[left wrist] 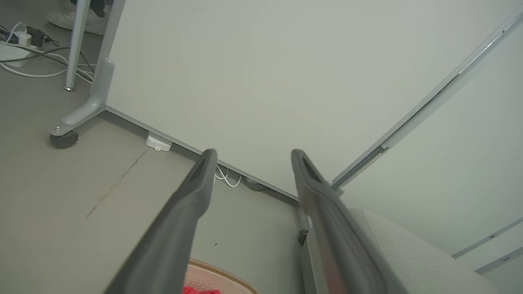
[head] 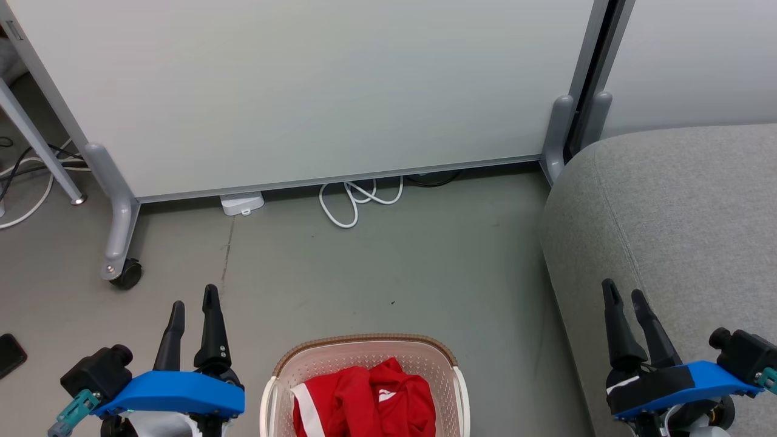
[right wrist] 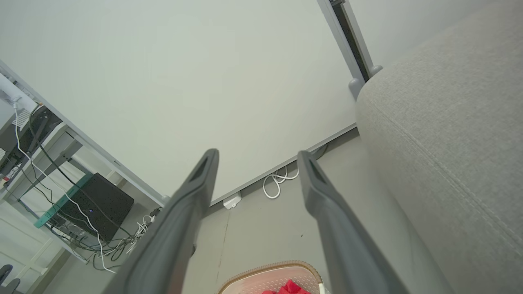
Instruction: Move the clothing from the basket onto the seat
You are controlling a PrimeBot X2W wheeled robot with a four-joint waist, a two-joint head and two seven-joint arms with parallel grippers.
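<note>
the clothing (head: 364,400) sits heaped in the basket (head: 364,337), nearer the left fingers (head: 212,328) than the right fingers (head: 616,328). both pairs stand apart, empty.

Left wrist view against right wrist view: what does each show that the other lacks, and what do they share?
Left wrist view, not the right: the left gripper, jaws apart, a white shoe and a power strip past the partition's edge. Right wrist view, not the left: the right gripper, jaws apart, and a black box below a desk with tangled cables. Both: the basket rim with red clothing inside, the grey seat, the white partition and a looped white cable beneath it.
</note>
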